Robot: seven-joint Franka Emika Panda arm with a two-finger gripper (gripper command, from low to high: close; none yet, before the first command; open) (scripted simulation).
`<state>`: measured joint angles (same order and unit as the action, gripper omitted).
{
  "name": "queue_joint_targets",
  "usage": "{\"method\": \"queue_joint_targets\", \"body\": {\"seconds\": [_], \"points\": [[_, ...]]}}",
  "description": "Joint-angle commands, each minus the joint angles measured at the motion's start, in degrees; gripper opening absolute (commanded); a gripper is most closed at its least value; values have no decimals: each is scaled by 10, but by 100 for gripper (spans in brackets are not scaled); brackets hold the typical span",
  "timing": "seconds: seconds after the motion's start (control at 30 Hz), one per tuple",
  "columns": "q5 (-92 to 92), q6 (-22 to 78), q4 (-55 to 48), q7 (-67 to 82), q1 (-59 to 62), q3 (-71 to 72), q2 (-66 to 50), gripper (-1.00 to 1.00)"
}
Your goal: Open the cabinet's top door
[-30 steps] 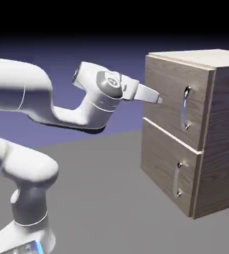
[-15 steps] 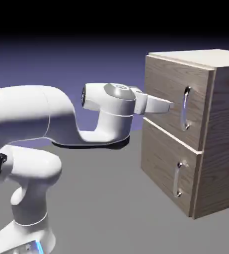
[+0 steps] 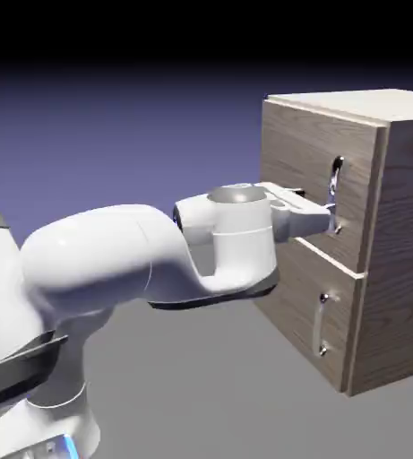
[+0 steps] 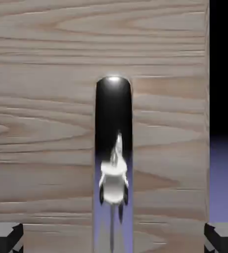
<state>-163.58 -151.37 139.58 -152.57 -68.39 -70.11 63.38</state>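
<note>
While its two jaws stand wide apart and hold nothing, the white robot's two-finger gripper (image 3: pixel 329 215) is level, right at the curved shiny silver bar handle (image 4: pixel 113 148). In the hand view that bar runs up between the small grey fingertips (image 4: pixel 4 237). It sits on the upper wood-grain door (image 3: pixel 313 161) of the boxy light-brown cabinet (image 3: pixel 398 269), which looks closed.

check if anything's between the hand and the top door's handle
Nothing visible is. In the hand view the handle runs straight up between the two open fingertips, with only the top door behind it. From outside, the hand sits right at the handle's lower part.
</note>
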Motion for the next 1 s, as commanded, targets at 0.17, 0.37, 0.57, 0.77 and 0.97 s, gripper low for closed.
{"method": "queue_joint_targets", "body": {"seconds": [0.17,0.37,0.57,0.77,0.97], "points": [[13,39,11,-7,0,8,-17,-100],[0,38,34,-136,80,74,-116,-100],[95,113,130,-134,198,197,-124,-100],[198,169,199,-132,291,322,-118,-100],[304,204,245,-134,368,446,-109,-100]]}}
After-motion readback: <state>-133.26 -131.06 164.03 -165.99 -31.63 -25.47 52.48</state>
